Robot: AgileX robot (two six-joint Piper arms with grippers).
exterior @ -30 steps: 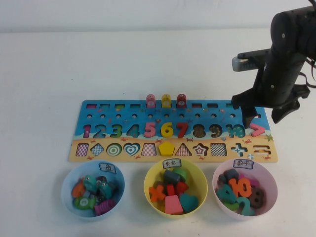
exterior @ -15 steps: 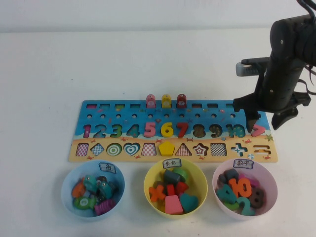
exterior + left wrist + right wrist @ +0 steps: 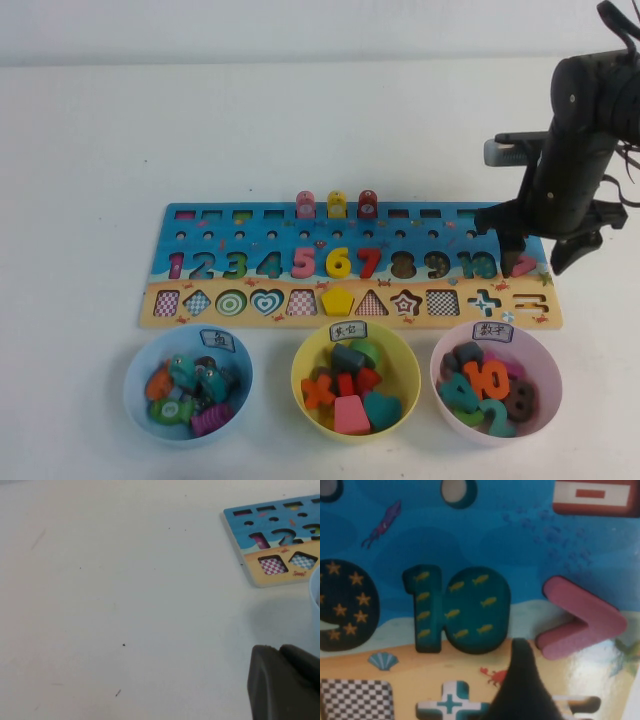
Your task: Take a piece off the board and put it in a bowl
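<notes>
The pink ">" piece (image 3: 521,264) lies in its slot at the right end of the board (image 3: 250,245), next to the teal 10. My right gripper (image 3: 539,256) is open and low over that end, one finger on each side of the piece. In the right wrist view the piece (image 3: 580,620) is close, with one dark fingertip (image 3: 520,675) beside it above the board's sandy strip. The yellow bowl (image 3: 300,385) stands in front of the board's middle, holding several shape pieces. My left gripper (image 3: 285,685) is over bare table left of the board (image 3: 250,535).
A light blue bowl (image 3: 130,385) stands at the front left and a lilac-pink bowl (image 3: 555,375) at the front right, just in front of my right gripper. Three pegs with rings (image 3: 337,205) stand on the board's back edge. White table lies behind the board.
My right gripper has moved down to straddling the pink ">" piece. The piece and the bowls have not moved.
</notes>
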